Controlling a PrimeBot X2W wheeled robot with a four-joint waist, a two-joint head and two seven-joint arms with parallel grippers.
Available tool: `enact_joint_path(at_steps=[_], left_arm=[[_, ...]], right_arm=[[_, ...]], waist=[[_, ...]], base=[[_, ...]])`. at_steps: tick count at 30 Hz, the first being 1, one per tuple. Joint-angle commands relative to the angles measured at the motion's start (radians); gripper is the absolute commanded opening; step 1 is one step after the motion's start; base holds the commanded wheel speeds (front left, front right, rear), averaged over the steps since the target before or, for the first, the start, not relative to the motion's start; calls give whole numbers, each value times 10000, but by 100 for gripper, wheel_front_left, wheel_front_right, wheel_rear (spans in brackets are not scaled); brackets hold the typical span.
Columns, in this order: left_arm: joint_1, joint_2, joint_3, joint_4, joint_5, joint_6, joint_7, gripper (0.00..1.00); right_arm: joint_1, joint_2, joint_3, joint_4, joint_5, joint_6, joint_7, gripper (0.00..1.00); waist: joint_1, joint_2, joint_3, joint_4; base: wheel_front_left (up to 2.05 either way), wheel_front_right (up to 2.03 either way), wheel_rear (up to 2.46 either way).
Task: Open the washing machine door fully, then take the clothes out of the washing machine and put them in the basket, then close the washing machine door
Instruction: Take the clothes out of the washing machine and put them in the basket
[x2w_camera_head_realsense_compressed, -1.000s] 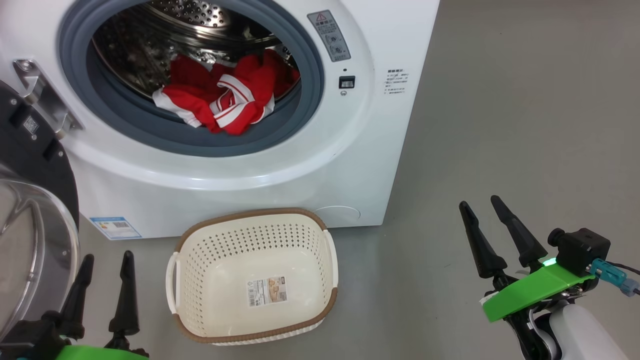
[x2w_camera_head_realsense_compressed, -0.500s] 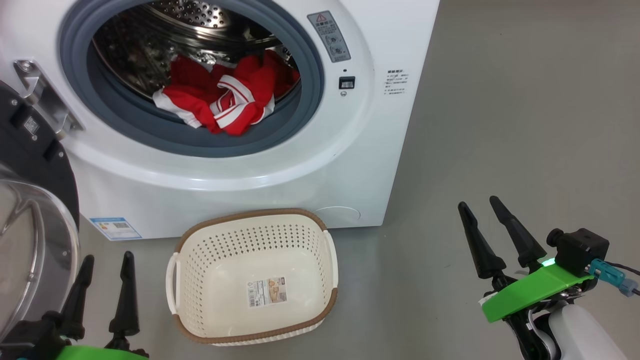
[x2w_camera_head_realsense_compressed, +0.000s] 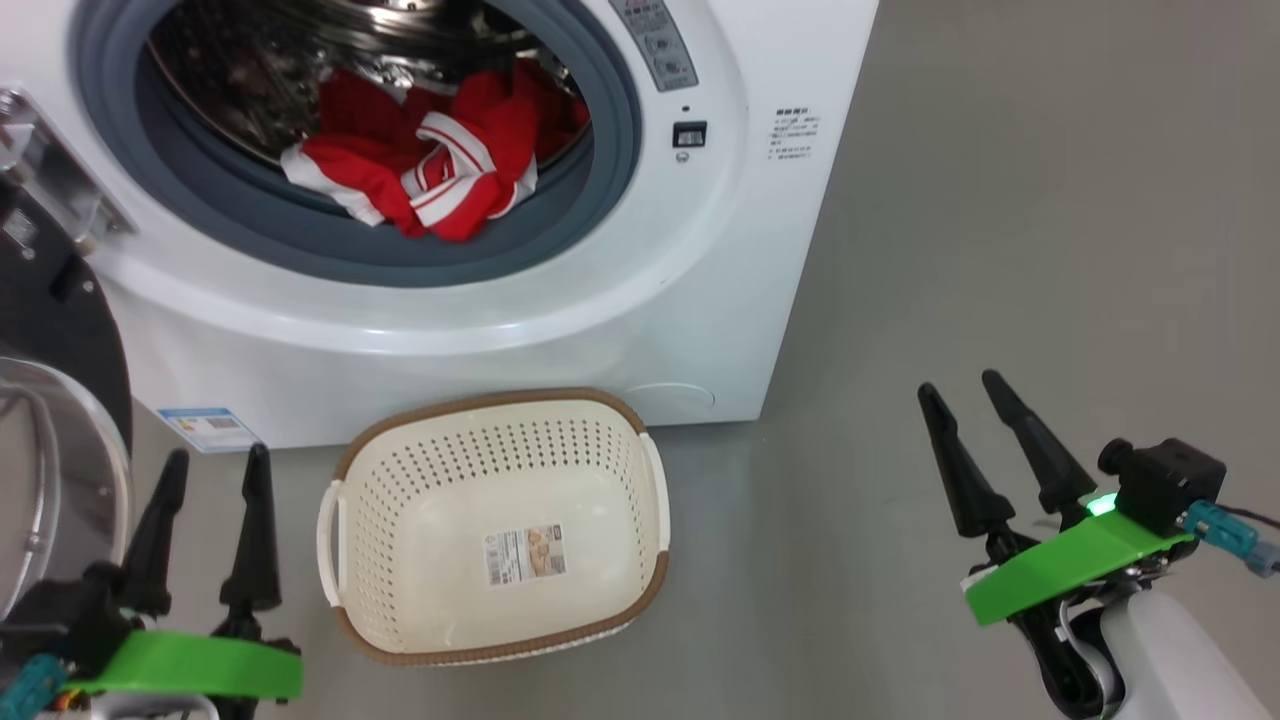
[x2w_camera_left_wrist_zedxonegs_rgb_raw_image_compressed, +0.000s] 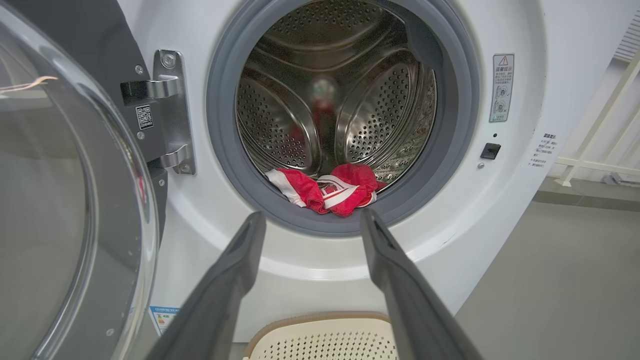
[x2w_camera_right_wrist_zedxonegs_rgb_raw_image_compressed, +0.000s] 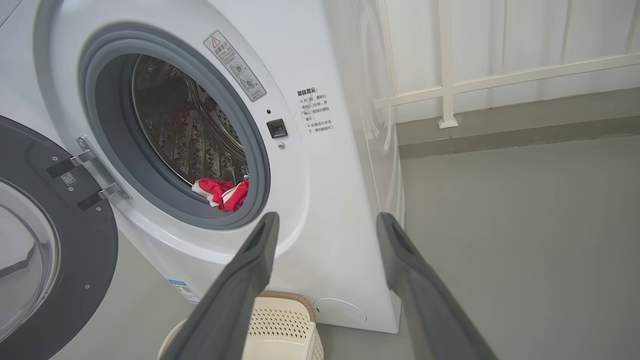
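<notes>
Above the floor flanking the basket, the left end effector and right end effector gape wide, empty. The clothes lie in the washing machine, unmoved; only the camera has shifted.

**Open wide, holding nothing**

The left pincer sits low at the head view's left, its two dark fingers spread, pointing up. The right pincer sits low right, fingers apart, tips leaning left.
</notes>
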Motion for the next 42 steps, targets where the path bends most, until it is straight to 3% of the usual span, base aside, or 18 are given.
enact_joint_path(at_steps=[1, 13, 21, 42], left_arm=[[-540, 295, 301, -104, 165, -86, -122, 100], [-2476, 108, -67, 628, 7, -68, 111, 100], [-3939, 282, -331, 1475, -275, -86, 359, 100], [-9418, 883, -2311, 5326, -1660, -102, 1504, 100]], right_arm=[[-288, -94, 101, -308, -103, 16, -120, 100], [-638, -2, -151, -610, -288, 16, -120, 100], [-979, 46, -206, -886, -384, 16, -120, 100], [-1860, 534, -100, -1258, -586, 16, -120, 100]], waist=[[0, 0, 227, -50], [0, 0, 1176, -191], [0, 0, 1825, -271], [0, 0, 3827, -922]], base=[[0, 0, 0], [0, 0, 0], [0, 0, 0], [0, 0, 0]])
